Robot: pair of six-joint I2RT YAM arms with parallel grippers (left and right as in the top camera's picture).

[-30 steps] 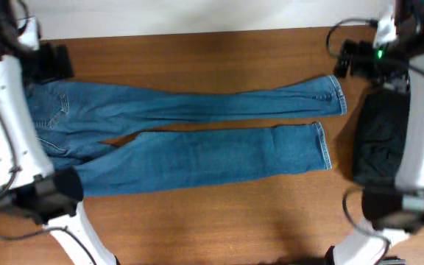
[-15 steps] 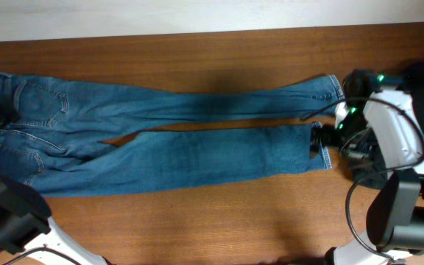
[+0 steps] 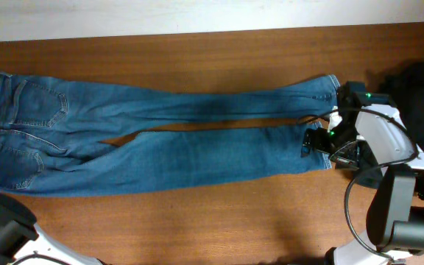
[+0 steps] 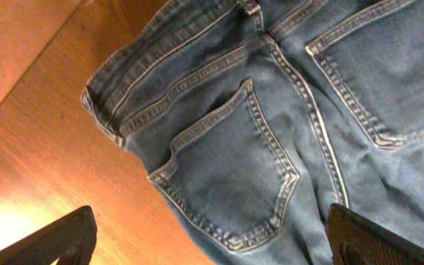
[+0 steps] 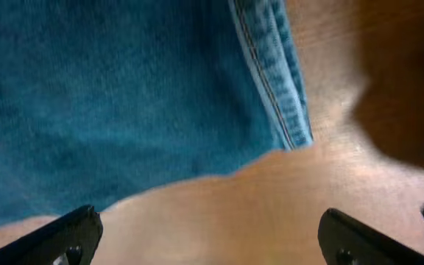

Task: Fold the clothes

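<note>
Jeans lie flat on the wooden surface, back pockets up, waistband at the left end, both legs stretched out to the right. The legs run side by side, with a thin wedge of bare wood between them from the crotch outward. The far leg's hem reaches slightly further right than the near leg's hem. A black garment sits bunched at the right edge of the surface, beyond the hems and apart from the denim, partly hidden behind the right arm. Right tool: jaws spread wide, nothing between them. It hovers over the hem of the near leg, and its wrist view has the stitched hem edge at top, blue denim to the left and bare wood beneath the fingers; whether a fingertip touches the cloth I cannot tell. Left tool: jaws also wide apart and holding nothing, poised above the waist end; its wrist view shows the waistband corner, one whole back pocket with pale stitching, part of the second pocket and the centre seam. In the overhead view only the left arm's base shows, at the lower left corner; the tool itself cannot be made out there
</note>
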